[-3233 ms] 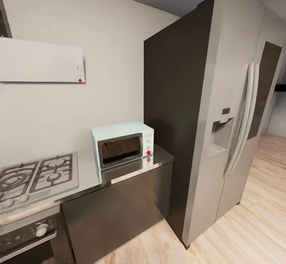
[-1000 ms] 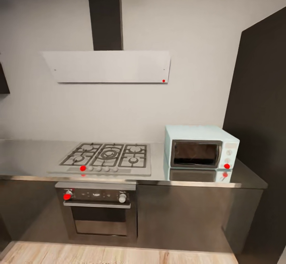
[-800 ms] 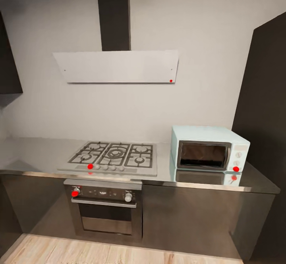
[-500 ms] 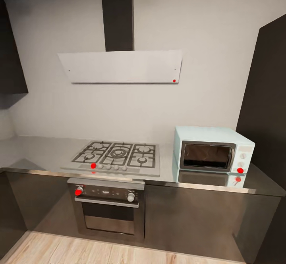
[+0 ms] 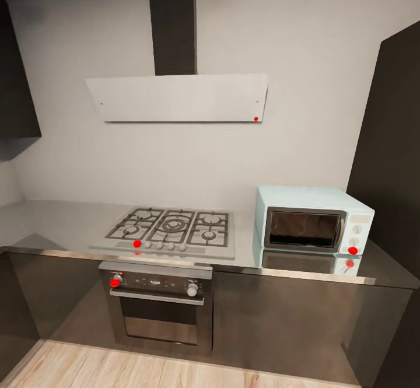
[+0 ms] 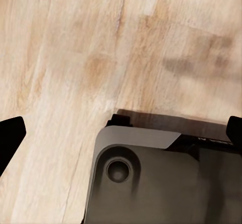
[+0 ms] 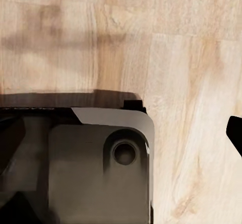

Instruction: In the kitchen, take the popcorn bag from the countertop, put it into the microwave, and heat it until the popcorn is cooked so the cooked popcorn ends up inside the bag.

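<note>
Head view: the microwave [image 5: 313,223] stands at the lower right of the frame on the stainless worktop [image 5: 64,224], its dark glass door closed and facing the camera, its knob panel at its right end. Its long axis runs left to right, parallel to the worktop's front edge. A gas hob [image 5: 169,230] with 5 burners lies just beside it at centre, above a built-in oven [image 5: 157,306]; a pale extractor hood [image 5: 178,97] hangs above the hob. No popcorn bag can be made out on the visible stretch of worktop, so its place and heading cannot be told.

Wrist views: each camera looks down on a pale wooden floor [image 6: 75,47] and a dark corner of the robot's base [image 6: 151,178]. The left end effector [image 6: 121,135] shows 1 dark fingertip at each side edge, so its fingers stand wide apart. The right end effector [image 7: 235,133] also shows 1 dark fingertip [image 7: 235,133] at each side edge, so its fingers stand wide apart too.

Judged risks: with the bag unlocated, the robot may approach the wrong part of the worktop. The oven, also dark-doored, could be mistaken for the microwave. The closed door must be opened before loading, and the dark side of the refrigerator just to the microwave's right may crowd an arm reaching there.
</note>
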Robot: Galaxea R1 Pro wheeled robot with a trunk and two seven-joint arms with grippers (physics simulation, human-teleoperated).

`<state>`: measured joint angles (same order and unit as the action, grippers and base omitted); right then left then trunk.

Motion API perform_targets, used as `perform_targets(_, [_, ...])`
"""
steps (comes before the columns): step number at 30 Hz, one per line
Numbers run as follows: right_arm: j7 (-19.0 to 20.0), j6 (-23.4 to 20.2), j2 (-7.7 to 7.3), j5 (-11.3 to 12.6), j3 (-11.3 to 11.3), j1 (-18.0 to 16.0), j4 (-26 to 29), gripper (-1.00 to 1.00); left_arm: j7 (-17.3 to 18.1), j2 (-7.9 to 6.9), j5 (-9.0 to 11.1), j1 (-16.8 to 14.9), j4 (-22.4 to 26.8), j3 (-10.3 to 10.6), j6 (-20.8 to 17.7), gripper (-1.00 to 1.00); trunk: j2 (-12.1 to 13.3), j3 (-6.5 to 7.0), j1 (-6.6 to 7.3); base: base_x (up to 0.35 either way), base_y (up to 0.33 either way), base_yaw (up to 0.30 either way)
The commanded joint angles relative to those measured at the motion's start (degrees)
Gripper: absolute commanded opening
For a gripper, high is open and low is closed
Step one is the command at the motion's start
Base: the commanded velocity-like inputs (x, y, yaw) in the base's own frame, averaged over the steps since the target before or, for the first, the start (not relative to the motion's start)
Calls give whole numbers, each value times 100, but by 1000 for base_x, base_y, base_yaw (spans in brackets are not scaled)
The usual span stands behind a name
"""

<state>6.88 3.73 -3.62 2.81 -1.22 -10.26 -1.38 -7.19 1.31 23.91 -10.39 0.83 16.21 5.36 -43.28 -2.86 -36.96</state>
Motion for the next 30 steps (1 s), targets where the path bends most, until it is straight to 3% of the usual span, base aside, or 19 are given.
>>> perform_targets(1, [24, 30, 31, 39, -3, -9, -13, 100, -19, 3, 38, -6, -3, 49, 18, 100, -8, -10, -1, 0, 0, 0])
perform_targets(21, [77, -34, 56, 7, -37, -10, -1, 100, -19, 1, 26, -4, -3, 52, 18, 100, -8, -10, -1, 0, 0, 0])
perform_targets(24, [114, -60, -14, -8, -45, -11, 93, 100, -15, 1, 27, -5, -3, 55, 12, 100, -8, -10, -1, 0, 0, 0])
perform_targets(27, [84, -155, -50, 15, -38, -11, 1091, 100, -8, 35, 51, -7, -19, 42, 5, 100, -8, -10, -1, 0, 0, 0])
perform_targets(29, [73, -584, -62, 35, -8, -8, 2218, 100, -4, 54, 65, -7, -17, 20, 2, 100, -8, -10, -1, 0, 0, 0])
perform_targets(30, [70, -1015, -65, 42, 6, -9, 2885, 100, 0, 61, 70, -6, -15, 13, 1, 100, -8, -10, -1, 0, 0, 0])
